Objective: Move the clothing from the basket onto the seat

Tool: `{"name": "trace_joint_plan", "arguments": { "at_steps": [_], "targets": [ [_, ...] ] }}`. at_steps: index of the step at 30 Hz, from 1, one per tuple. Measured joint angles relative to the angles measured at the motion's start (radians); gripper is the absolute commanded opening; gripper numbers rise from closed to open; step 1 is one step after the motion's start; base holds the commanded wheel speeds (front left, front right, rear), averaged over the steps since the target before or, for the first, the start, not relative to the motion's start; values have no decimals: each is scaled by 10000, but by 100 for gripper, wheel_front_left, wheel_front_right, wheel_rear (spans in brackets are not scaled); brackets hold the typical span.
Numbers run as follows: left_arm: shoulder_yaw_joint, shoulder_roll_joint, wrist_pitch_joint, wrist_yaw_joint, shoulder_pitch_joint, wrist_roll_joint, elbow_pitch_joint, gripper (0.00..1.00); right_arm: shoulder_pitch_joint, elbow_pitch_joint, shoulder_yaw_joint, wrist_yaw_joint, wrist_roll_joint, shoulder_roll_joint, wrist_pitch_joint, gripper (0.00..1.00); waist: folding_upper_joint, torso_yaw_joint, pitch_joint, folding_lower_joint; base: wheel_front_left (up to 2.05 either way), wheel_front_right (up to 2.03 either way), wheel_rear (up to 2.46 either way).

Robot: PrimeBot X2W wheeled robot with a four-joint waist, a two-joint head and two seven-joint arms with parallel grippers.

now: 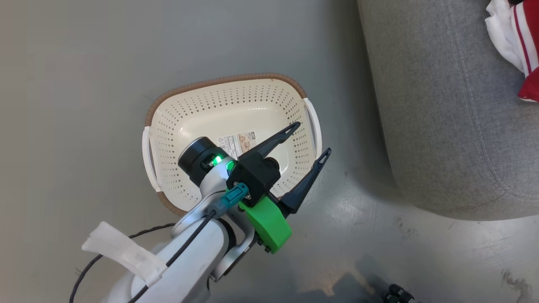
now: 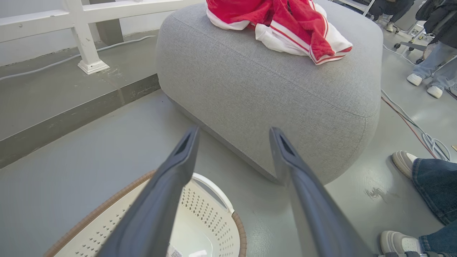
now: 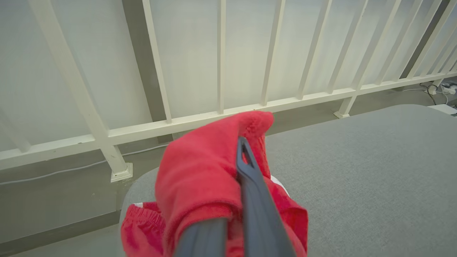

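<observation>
- My right claw (image 3: 232, 157) is clamped on a red garment (image 3: 200, 171). The cloth drapes over one finger (image 3: 250, 185), so it may cling when I part the jaws.
- It hangs above the seat (image 3: 357, 150), near the edge facing the railing (image 3: 221, 114). If I release here, the dangling waistband (image 3: 142, 217) could drag it down to the floor (image 3: 53, 207).
- My left claw (image 1: 312, 138) stands apart and empty, straddling the right rim of the basket (image 1: 210, 105), which looks emptied. Dropping lower could hook the handle (image 1: 313, 122) and tip it.
- The other clothing (image 2: 285, 21) lies by the seat's far edge, and a careless sweep could shove it off.
</observation>
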Motion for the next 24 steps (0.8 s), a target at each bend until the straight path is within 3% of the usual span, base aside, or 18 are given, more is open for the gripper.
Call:
{"name": "trace_joint_plan", "arguments": {
  "at_steps": [17,18,19,20,21,24],
  "targets": [
    [138,245,4,2,-92,199,4,100,992,1735,395,25,88,1037,-282,0,0,-249,205,-1,0,0,0],
    [169,274,4,4,-92,199,6,100,989,1772,420,29,88,1095,-303,32,0,-285,198,-1,0,0,0],
    [192,276,4,4,-92,199,6,100,988,1816,431,29,88,1135,-330,47,0,-322,191,-1,0,0,0],
    [199,276,2,4,-92,199,6,100,988,1847,454,35,88,1166,-382,84,0,-360,181,-1,0,0,0],
    [207,274,0,4,-92,197,6,100,984,1887,477,61,88,1181,-399,100,0,-399,170,-1,0,0,0],
    [276,282,-13,4,-91,196,15,100,982,2004,608,125,82,1235,-493,100,0,-522,121,-1,0,0,0]
  ]
}}
